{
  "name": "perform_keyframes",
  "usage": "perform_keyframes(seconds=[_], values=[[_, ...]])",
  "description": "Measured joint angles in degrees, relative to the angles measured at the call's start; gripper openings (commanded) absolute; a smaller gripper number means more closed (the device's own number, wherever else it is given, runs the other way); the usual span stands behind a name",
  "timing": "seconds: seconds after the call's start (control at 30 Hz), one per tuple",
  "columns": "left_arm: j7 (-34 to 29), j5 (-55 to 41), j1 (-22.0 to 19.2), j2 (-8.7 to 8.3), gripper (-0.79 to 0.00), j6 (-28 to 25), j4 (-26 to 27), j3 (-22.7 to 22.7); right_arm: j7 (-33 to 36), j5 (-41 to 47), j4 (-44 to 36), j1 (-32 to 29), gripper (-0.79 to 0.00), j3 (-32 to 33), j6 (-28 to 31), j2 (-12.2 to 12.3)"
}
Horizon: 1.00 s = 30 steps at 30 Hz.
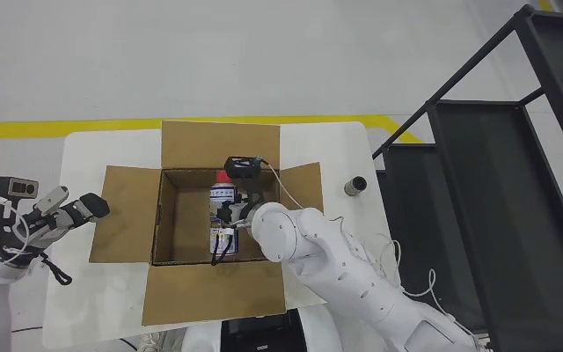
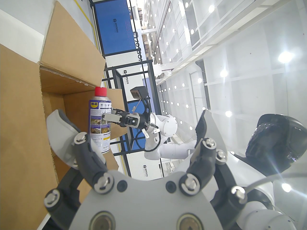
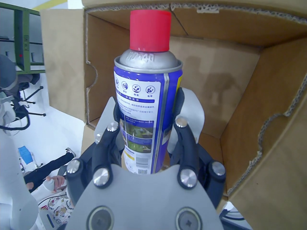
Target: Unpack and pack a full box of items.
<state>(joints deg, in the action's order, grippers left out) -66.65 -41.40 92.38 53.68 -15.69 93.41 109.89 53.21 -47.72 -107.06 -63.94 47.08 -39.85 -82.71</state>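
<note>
The 2 right fingers are clamped on the spray can, 1 on each side of its middle. The can is on its side, with its red cap toward the back. It is held over the open box, near the wall on the robot's right.

I think the can is hard metal, so it will not squash. It is round and smooth, so it could slip or turn in the grip. If it is full, it may be a bit heavy. The middle of the body looks like the best place to hold it. The cap is plastic and might pop off, so it is not a good place to grab.

The 2 left fingers are wide apart and hold nothing. They hang at the far left of the surface, beside the box.

The bottom of the can is in view, toward the front of the box. The arm covers part of the box floor, so I cannot tell if more things lie inside. A small round thing sits on the surface past the box, too small to make out.
</note>
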Motion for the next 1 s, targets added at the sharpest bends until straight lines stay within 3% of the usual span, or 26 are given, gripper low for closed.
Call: perform_keyframes(seconds=[0.53,0.83,1.0], values=[[0.00,0.00,0.00,0.00,0.000,0.00,0.00,0.00,-7.43,8.00,-8.82,-7.16,-0.785,10.08,14.60,1.52],[0.00,0.00,0.00,0.00,0.000,0.00,0.00,0.00,-8.08,15.06,-18.58,-15.93,-0.785,21.89,25.48,3.48],[0.00,0.00,0.00,0.00,0.000,0.00,0.00,0.00,-12.60,20.95,-23.17,-23.12,-0.785,30.51,33.06,4.37]])
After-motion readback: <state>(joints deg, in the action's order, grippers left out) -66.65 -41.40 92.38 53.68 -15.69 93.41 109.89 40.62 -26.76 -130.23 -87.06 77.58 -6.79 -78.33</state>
